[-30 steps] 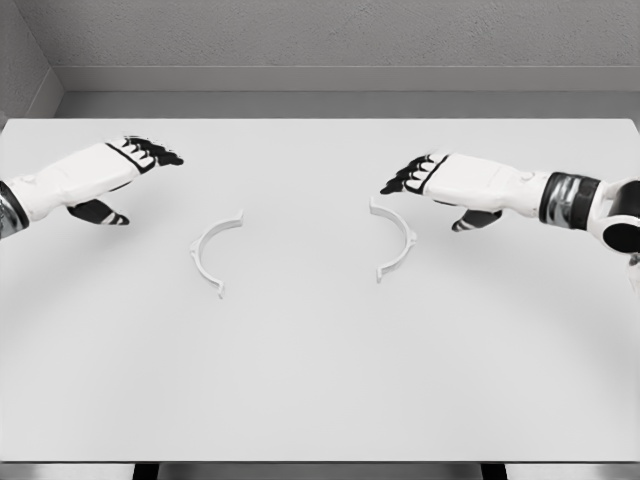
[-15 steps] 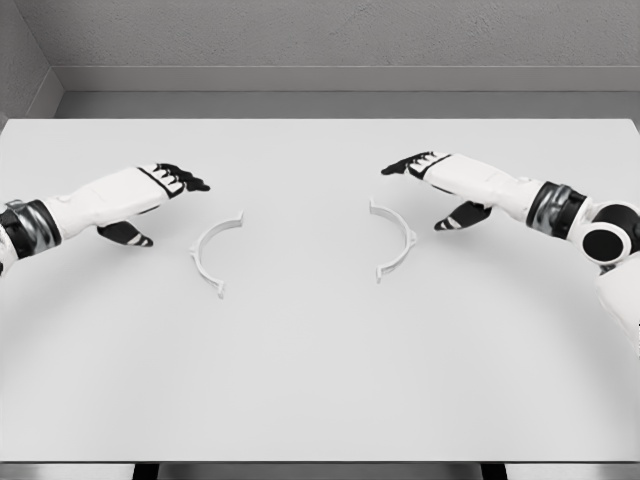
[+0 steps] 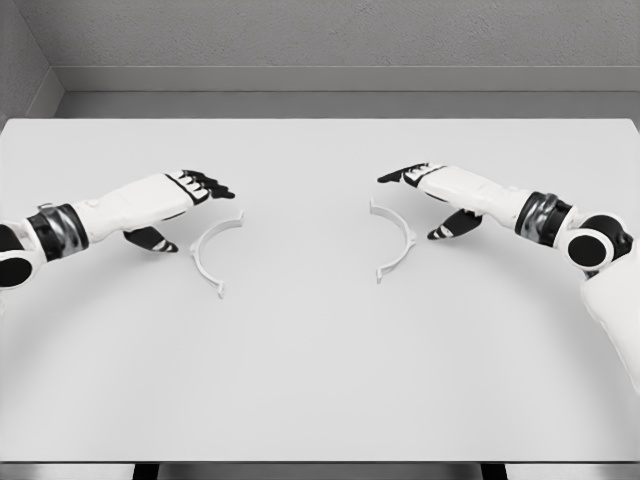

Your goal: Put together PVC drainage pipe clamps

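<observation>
On the white surface [image 3: 320,380] lie two white half-ring clamp pieces, near the middle and well apart from each other. The left clamp half [image 3: 211,249] bows toward the left with its ends turned to the right; the right clamp half [image 3: 398,236] bows toward the right with its ends turned to the left, so the two open sides face each other across a bare gap. No brand, label or writing can be read on either piece, on the arms, or on the surface.

Coming in from the left edge, the left robot hand [image 3: 170,200] hovers just beside the upper left of the left clamp half, its dark fingers [image 3: 208,184] stretched out and relaxed, thumb hanging below, holding nothing. Whether it touches the piece cannot be told. From the right edge the right robot hand [image 3: 440,190] reaches in the same way, fingers extended and loose, empty, its fingertips above the top end of the right clamp half and its thumb just beside the curve.

Bare surface runs wide in front of both pieces down to the near edge, and behind them up to the far edge, where a grey wall [image 3: 320,40] rises. Both side edges lie well apart from the clamp halves.
</observation>
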